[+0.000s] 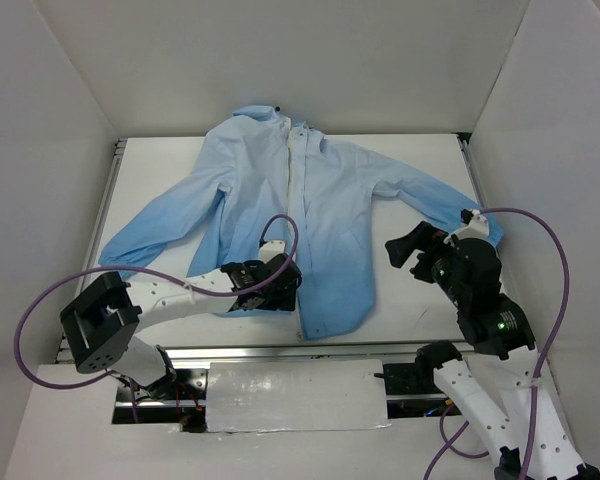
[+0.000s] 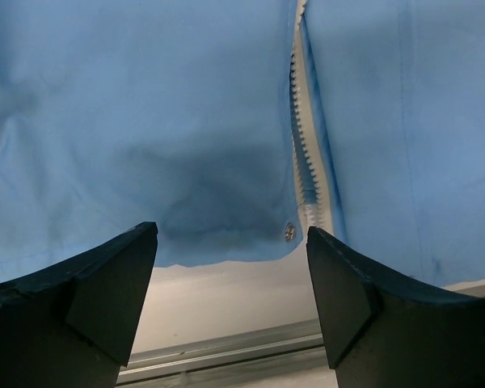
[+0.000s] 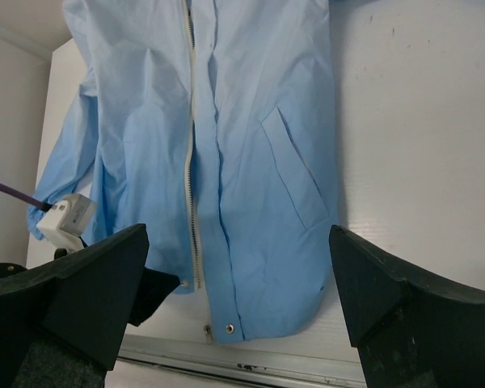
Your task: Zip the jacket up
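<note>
The light-blue jacket (image 1: 320, 215) lies flat on the white table, collar at the far side, sleeves spread out. Its whitish zipper strip (image 1: 292, 185) runs down the front. My left gripper (image 1: 280, 283) hovers at the near hem, just left of the zipper's lower end. In the left wrist view the jaws (image 2: 230, 234) stand wide apart with nothing between them, over the hem, and the zipper teeth (image 2: 309, 174) end by a metal snap (image 2: 288, 231). My right gripper (image 1: 410, 250) is open to the right of the jacket (image 3: 250, 145), looking at the zipper (image 3: 190, 162) and hem snap (image 3: 228, 328).
An aluminium rail (image 1: 280, 352) runs along the table's near edge, just below the hem. White walls enclose the table on three sides. Purple cables (image 1: 280, 222) (image 1: 555, 250) loop over the left arm and beside the right arm. Bare white table (image 3: 412, 121) lies right of the jacket.
</note>
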Robot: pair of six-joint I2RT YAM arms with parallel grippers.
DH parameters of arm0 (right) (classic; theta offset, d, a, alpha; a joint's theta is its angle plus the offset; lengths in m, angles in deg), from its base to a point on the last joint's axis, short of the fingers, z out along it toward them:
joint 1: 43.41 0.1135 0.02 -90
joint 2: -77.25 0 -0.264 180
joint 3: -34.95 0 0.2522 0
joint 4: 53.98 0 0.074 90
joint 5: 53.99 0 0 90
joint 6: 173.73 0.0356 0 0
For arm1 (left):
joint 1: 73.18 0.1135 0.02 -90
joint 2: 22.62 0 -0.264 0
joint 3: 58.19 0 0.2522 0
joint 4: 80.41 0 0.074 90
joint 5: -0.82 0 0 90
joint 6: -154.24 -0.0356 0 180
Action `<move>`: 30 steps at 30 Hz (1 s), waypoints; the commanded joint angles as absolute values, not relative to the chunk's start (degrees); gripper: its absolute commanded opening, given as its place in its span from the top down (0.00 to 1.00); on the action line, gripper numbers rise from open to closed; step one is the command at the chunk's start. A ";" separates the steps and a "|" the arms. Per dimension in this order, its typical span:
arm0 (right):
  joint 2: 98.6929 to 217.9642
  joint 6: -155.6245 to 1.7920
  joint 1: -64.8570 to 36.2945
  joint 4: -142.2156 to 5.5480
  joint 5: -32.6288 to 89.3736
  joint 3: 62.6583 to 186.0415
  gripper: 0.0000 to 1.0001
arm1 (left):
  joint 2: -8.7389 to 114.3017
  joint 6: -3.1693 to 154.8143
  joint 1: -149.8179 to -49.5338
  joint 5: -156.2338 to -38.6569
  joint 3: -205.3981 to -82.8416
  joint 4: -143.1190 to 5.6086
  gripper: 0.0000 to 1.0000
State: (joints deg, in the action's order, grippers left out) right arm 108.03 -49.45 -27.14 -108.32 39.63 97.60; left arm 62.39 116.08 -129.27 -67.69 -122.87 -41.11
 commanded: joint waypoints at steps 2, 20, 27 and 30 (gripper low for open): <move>107.75 -50.77 -26.71 -105.71 39.44 96.70 0.00 | 64.03 118.38 -129.51 -67.04 -124.95 -43.36 0.14; 107.74 -51.39 -26.36 -104.92 38.92 96.18 0.00 | 69.14 120.40 -130.57 -66.60 -124.60 -43.01 0.74; 110.11 -52.88 -26.27 -103.51 34.36 95.65 0.00 | 61.06 118.22 -129.69 -68.70 -120.74 -50.80 1.00; 114.15 -54.99 -24.70 -100.88 24.44 94.42 0.00 | 56.94 116.81 -126.28 -76.15 -116.80 -56.70 1.00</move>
State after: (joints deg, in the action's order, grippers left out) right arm 110.72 -52.16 -26.61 -105.61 33.53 95.85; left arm 61.29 118.66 -128.99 -70.46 -119.54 -48.94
